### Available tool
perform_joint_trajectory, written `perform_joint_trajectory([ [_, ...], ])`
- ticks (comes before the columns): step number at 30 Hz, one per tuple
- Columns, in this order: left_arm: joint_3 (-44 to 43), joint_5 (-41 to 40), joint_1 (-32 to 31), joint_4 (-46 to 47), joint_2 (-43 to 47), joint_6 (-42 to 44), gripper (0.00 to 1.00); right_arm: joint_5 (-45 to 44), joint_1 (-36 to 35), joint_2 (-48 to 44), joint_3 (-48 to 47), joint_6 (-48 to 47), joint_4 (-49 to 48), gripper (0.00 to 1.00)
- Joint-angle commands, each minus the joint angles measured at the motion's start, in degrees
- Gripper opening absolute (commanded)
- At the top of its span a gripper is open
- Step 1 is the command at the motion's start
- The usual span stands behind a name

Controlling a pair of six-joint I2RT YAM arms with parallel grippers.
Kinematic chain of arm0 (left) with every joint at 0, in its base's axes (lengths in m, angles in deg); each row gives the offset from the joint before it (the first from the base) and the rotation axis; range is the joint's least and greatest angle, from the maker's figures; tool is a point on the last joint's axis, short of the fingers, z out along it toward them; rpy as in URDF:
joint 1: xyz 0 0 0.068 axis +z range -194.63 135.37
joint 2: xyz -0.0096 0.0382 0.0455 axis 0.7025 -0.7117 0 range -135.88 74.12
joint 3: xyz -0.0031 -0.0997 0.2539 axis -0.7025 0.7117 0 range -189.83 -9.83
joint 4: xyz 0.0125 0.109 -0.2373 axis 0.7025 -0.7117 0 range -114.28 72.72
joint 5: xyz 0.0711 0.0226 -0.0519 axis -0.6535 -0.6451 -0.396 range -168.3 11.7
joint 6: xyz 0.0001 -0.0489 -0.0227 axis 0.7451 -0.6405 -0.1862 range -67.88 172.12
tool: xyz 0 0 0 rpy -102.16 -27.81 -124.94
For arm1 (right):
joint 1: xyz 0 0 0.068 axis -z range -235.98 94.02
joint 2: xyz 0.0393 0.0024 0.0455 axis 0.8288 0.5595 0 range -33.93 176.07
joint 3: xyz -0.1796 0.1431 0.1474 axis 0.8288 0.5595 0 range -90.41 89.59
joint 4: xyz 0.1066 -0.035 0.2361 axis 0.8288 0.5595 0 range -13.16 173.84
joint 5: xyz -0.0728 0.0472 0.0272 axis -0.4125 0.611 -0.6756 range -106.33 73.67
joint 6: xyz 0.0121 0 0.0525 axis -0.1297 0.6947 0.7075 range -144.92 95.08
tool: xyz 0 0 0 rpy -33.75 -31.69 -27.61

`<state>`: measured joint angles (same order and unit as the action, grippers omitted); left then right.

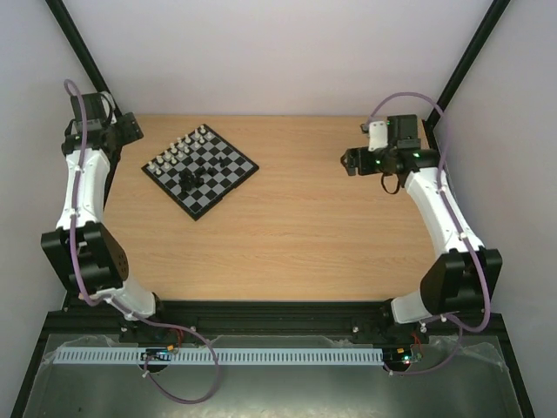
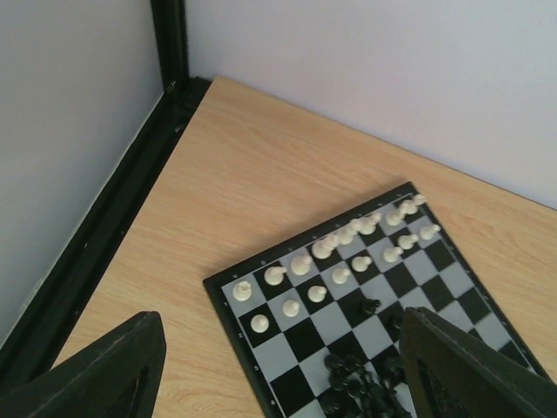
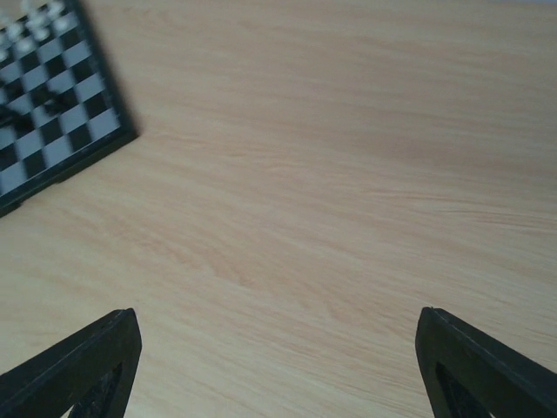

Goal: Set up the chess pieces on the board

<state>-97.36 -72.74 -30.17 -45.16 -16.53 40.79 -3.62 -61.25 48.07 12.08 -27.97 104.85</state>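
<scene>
Hovering above the far-left corner of the table (image 1: 296, 235), the left gripper (image 1: 130, 131) has its jaws spread wide with nothing between them. Its wrist view shows the two dark fingers (image 2: 113, 374) at the bottom corners, with the near part of the board between them. The board (image 1: 228, 178) lies flat on the left half of the table, turned like a diamond, just to the right of that gripper. White pieces (image 1: 178, 150) stand in two rows along the board's far-left edge, each on its own square. Black pieces (image 1: 190, 179) sit bunched together near the middle of the board, several touching one another and not in rows. From the left wrist camera, one black piece (image 2: 372, 306) stands a little apart from the heap. The right gripper (image 1: 351, 161) hangs over bare wood on the right side of the table, well apart from the board, its jaws wide open and empty. Its wrist camera catches only a corner of the board at the upper left.
</scene>
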Motion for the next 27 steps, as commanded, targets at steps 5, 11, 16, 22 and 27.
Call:
perform_joint_trajectory([
  [5, -4.54, 6.51, 5.89, -3.89, -12.3, -4.1, 0.69, 9.83, -6.72, 9.4, -6.43, -5.56, 5.58, 0.76],
  [11, -8.36, 10.37, 10.08, -2.16, -22.24, -6.33, 0.59, 10.75, -8.17, 13.12, -7.03, -7.28, 7.82, 0.73],
  [16, -15.12, 11.09, 11.83, -0.37, -31.86, -8.62, 0.42, 9.45, -9.29, 12.63, -5.6, -10.14, 10.54, 0.68],
  [22, -24.04, 12.47, 11.89, 1.79, -41.19, -10.48, 0.21, 7.49, -9.57, 12.98, -4.9, -10.71, 13.57, 0.65],
  [27, -29.2, 16.41, 11.78, 4.67, -47.51, -11.3, 0.21, 6.02, -9.73, 12.74, -3.54, -10.32, 14.35, 0.64],
])
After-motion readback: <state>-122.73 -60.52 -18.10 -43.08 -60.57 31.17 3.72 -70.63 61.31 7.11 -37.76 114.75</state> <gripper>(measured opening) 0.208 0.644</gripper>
